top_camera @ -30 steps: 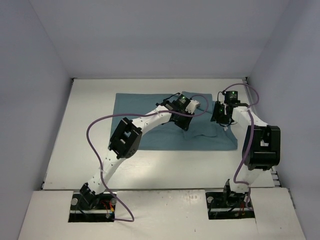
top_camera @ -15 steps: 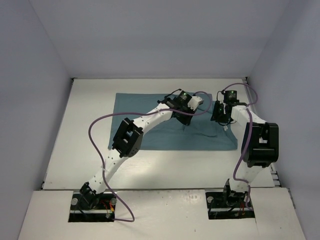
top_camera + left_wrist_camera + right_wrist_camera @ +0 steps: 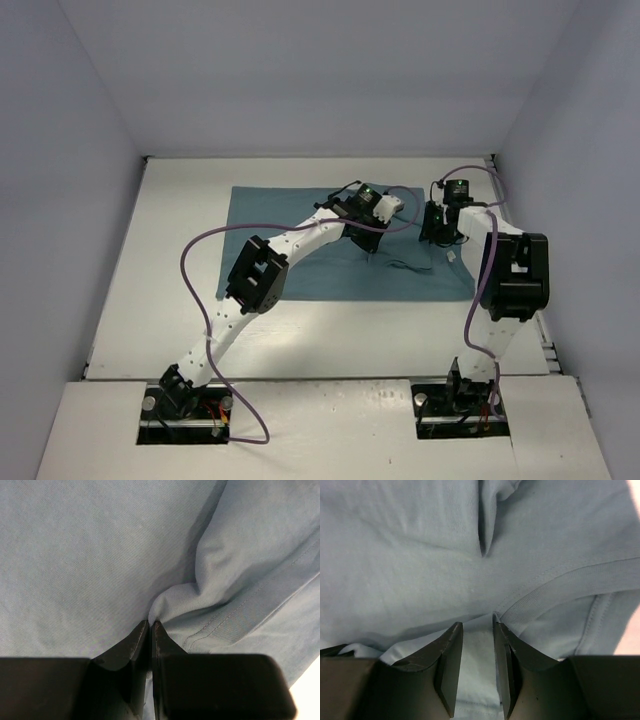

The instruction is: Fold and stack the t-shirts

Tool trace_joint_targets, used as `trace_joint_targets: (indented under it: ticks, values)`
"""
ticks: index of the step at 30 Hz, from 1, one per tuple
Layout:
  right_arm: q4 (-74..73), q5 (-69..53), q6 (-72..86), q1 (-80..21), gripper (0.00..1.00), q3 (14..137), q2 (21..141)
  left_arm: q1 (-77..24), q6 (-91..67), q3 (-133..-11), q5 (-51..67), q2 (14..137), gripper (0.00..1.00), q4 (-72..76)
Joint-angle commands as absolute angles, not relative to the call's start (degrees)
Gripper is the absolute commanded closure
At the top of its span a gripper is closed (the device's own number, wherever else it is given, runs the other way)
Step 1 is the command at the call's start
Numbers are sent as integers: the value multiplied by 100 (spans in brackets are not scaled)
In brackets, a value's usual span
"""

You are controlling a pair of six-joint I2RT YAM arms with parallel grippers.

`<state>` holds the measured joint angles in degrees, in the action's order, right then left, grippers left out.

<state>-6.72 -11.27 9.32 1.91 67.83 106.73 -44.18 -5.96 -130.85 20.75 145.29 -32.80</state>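
Teal-blue cotton fills both wrist views: the plain short-sleeved t-shirt [image 3: 290, 250] lies spread on the white table [image 3: 150, 260], and both arms reach over its far right part.

The left gripper [image 3: 151, 622] has its two black fingers pressed together, with a small raised pinch of the t-shirt caught at their tips. Creases run from that pinch up and to the right. Just to the right of the tips a stitched hem crosses diagonally. To the left of the fingers the cloth lies smooth and flat. A sliver of table shows at the lower right corner of this wrist view.

The right gripper [image 3: 476, 625] is low over the cloth, with a narrow gap between its fingers. Paler cloth shows in that gap, but I cannot tell whether the fingers are clamping it or only straddling it. A ribbed band, which looks like the collar, curves away from the tip of the finger on the right of that view. Straight ahead of the tips a short upright fold stands in the fabric.

In the top view the two grippers are near each other, the right gripper a little farther from the bases.
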Motion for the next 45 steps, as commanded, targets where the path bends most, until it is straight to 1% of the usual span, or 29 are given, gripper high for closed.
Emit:
trace_joint_targets:
  ticks: [1,3,7,9,11,21,27,29,30,32,35,36,37,39,40,42,45]
  values:
    - [-571,-1314,800,229,70,7045,10735,-4333,-527,-13136,2033,14138,96,-3161]
    - [-567,-1336,800,229,70,7027,10763,-4328,-527,-13104,2026,14102,96,-3160]
    - [-556,-1294,770,243,84,7017,10790,-4309,-509,-13078,2030,14071,96,-3140]
    - [-561,-1264,746,264,96,7060,10780,-4297,-500,-13081,2041,14071,96,-3112]
    - [-548,-1154,726,264,100,7096,10725,-4289,-486,-13110,2057,14065,96,-3105]
    - [-536,-437,625,340,100,7340,10231,-4218,-394,-12836,2029,13792,96,-2710]
    - [-530,-457,626,422,100,7363,10375,-4210,-396,-12604,1978,13685,95,-2411]
    - [-519,-440,624,422,100,7409,10510,-4210,-378,-12586,1943,13685,92,-2321]
    - [-504,-432,624,429,99,7416,10547,-4210,-371,-12565,1928,13685,91,-2292]
    - [-501,-394,633,431,97,7482,10655,-4209,-350,-12551,1845,13693,82,-2232]
    - [-501,-334,644,439,90,7649,10766,-4181,-290,-12583,1644,13644,71,-2194]
    - [-501,-333,650,439,86,7710,10744,-4173,-253,-12576,1528,13590,66,-2170]
    - [-501,-327,650,433,82,7742,10688,-4154,-221,-12564,1396,13508,59,-2157]
    - [-510,-316,652,430,72,7826,10546,-4111,-203,-12499,1136,13349,48,-2116]
    - [-510,-318,661,422,69,7860,10465,-4095,-214,-12484,1104,13257,48,-2095]
    - [-519,-364,694,422,63,7888,10219,-4078,-263,-12271,697,12962,40,-2000]
    - [-510,-628,833,413,64,7748,9886,-4085,-464,-11923,434,12511,38,-1769]
